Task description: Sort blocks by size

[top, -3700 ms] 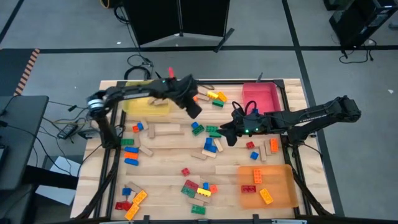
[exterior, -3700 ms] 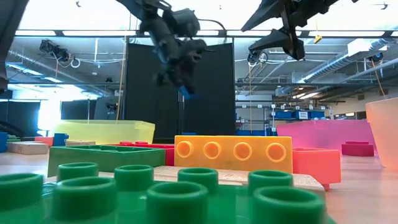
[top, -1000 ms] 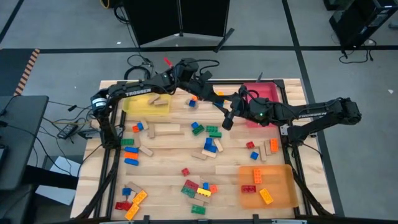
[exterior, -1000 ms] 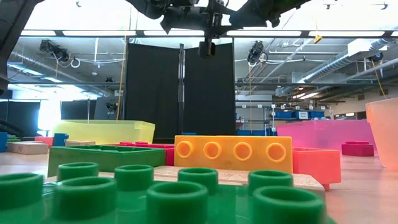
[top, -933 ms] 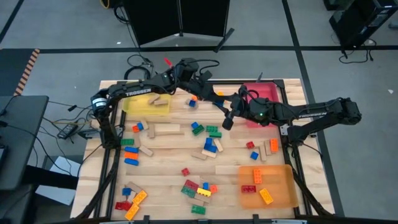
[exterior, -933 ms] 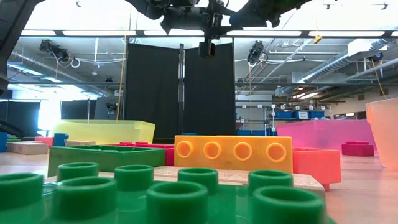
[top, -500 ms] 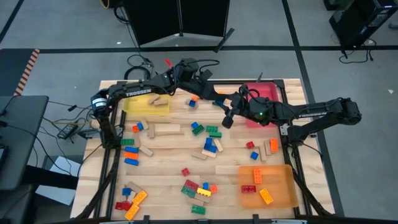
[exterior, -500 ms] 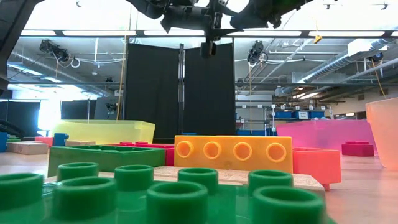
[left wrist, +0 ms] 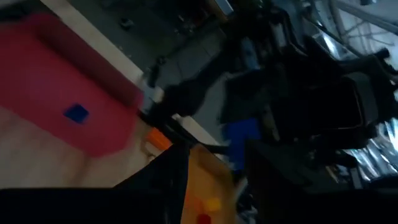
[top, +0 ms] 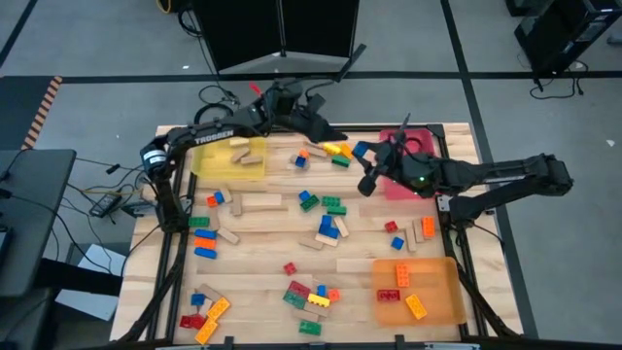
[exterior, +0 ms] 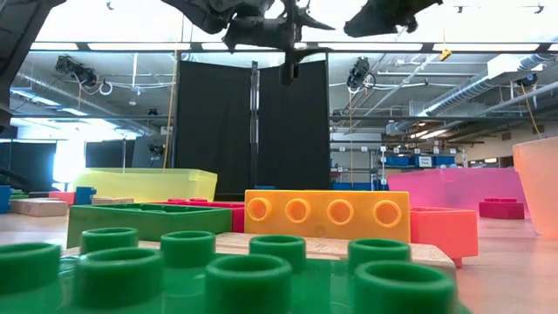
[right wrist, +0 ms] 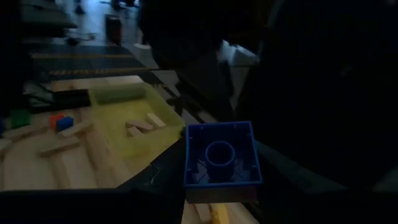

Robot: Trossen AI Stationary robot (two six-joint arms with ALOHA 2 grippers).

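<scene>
1. Yellow tray (top: 229,157) is sitting at the far left corner of the wooden table (top: 262,255), a couple of tan wooden blocks (top: 239,144) lying in it.
2. Left gripper (top: 328,133) is reaching over the table's far edge, just past the yellow tray; I cannot tell how its fingers are set.
3. Loose blocks (top: 321,226) are lying scattered across the table's middle and near left corner, well below both grippers.
4. Right gripper (top: 367,167) is hovering above the table beside the red tray (top: 409,148), fingers pinching a small blue brick (right wrist: 219,161); the right wrist view is showing the brick's hollow underside between the fingers.
5. Red tray is holding one small blue piece (left wrist: 76,113), seen in the left wrist view.
6. Orange tray (top: 420,290) is sitting at the near right, holding a red brick (top: 389,296) and two orange bricks (top: 415,307).
</scene>
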